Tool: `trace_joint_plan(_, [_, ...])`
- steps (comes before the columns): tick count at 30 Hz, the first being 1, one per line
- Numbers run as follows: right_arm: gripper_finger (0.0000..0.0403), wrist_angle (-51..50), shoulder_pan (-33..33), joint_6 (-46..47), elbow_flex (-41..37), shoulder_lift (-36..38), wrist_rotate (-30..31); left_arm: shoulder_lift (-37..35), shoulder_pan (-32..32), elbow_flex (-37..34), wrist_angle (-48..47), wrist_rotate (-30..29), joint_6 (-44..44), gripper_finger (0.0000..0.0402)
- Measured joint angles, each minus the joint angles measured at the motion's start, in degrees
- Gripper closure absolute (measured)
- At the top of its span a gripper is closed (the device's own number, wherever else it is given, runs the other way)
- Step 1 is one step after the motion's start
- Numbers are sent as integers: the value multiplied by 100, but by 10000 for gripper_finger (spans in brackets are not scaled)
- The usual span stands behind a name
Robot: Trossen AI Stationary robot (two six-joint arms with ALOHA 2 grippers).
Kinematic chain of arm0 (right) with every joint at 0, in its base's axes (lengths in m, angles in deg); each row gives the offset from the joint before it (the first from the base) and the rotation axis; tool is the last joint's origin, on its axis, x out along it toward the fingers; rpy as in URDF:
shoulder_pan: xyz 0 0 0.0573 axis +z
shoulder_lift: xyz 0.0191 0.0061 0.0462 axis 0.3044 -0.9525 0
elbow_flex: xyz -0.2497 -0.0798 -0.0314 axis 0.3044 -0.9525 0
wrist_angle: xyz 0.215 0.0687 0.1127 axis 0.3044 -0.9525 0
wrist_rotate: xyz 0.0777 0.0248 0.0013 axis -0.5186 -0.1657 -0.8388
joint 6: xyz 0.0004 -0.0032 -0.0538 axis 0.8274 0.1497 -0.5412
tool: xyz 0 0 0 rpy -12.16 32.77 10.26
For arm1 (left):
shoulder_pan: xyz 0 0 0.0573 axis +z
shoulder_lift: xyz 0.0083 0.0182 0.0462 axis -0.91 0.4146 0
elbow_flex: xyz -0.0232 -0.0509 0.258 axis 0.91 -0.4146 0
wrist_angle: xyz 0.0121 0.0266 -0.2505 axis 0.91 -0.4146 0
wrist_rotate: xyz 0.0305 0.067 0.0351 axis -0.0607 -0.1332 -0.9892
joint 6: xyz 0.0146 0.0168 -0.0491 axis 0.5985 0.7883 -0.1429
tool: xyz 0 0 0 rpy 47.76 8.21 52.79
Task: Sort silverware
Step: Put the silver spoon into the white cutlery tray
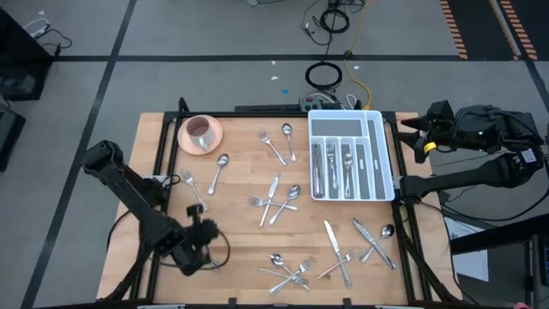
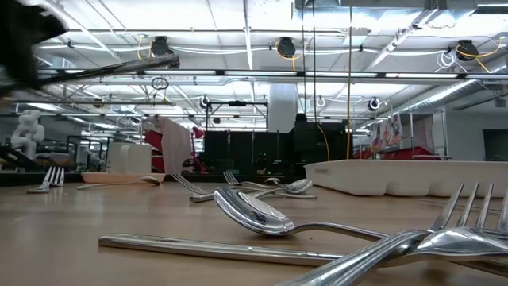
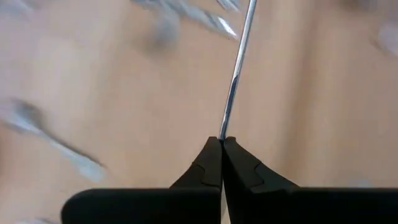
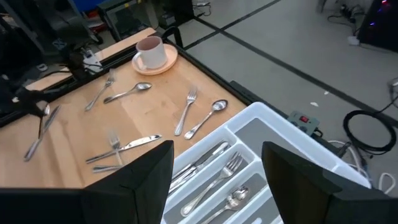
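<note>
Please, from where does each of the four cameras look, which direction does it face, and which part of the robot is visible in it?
High view: overhead, straight down; table, both arms.
Low view: table height, level across silverware into the room; a dark blur at the upper left edge may be an arm.
Left wrist view: over the shut left pincer, gripping a thin metal handle.
Right wrist view: over the open right pincer, above the white tray.
Shared: high and right wrist views both show the pink cup.
</note>
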Motion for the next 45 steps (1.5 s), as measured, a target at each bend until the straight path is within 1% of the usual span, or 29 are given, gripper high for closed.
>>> trace_joint_plan(3, [165,-5,-2,-78,0,0,140,0,509,180,76,-971,793,401])
trace_joint_plan(6, [165,-6,0,-186,0,0,144,0,1087,284,559,-1838,2017,401])
trace_joint_plan(8, [165,-6,0,-250,0,0,131,0,1470,345,1170,-2328,3284,401])
trace_joint_plan(11, [165,-12,-1,-279,0,0,78,0,2014,392,2559,-2691,5781,401])
trace_joint_plan(15, [165,-13,-2,-223,0,-51,76,0,2667,392,4664,-2634,8798,401])
trace_joint_plan(18, [165,-13,-1,-27,0,-157,71,93,3141,396,6027,-2314,10696,401])
trace_joint_plan(20, [165,-19,0,168,0,-245,69,226,3430,396,6855,-2087,11742,401])
trace_joint_plan(22, [165,-43,-2,427,-2,-333,69,403,3681,396,7623,-1782,12583,401])
trace_joint_plan(24, [165,-55,0,759,-2,-431,61,618,3862,400,8157,-1423,13355,401])
trace_joint_plan(26, [165,-58,-2,1078,-2,-541,-13,865,3992,530,8157,-1013,13590,401])
trace_joint_plan(30, [165,-17,-1,1357,-2,-757,-332,1420,4157,883,8142,-336,13870,401])
trace_joint_plan(35, [165,395,-6,1316,-4,-1086,-593,2220,4151,1513,8563,649,14137,401])
trace_joint_plan(38, [165,824,-90,981,-4,-1301,-838,2626,4054,1993,9023,966,14135,401])
trace_joint_plan(41, [165,1267,-285,677,-4,-1523,-1150,2864,3953,2429,9284,1320,14119,401])
trace_joint_plan(43, [165,1598,-434,495,-19,-1622,-1541,2945,3888,2633,9355,1369,14139,401])
trace_joint_plan(45, [165,2074,-589,362,-147,-1623,-2117,2973,3854,2742,9356,1383,14137,401])
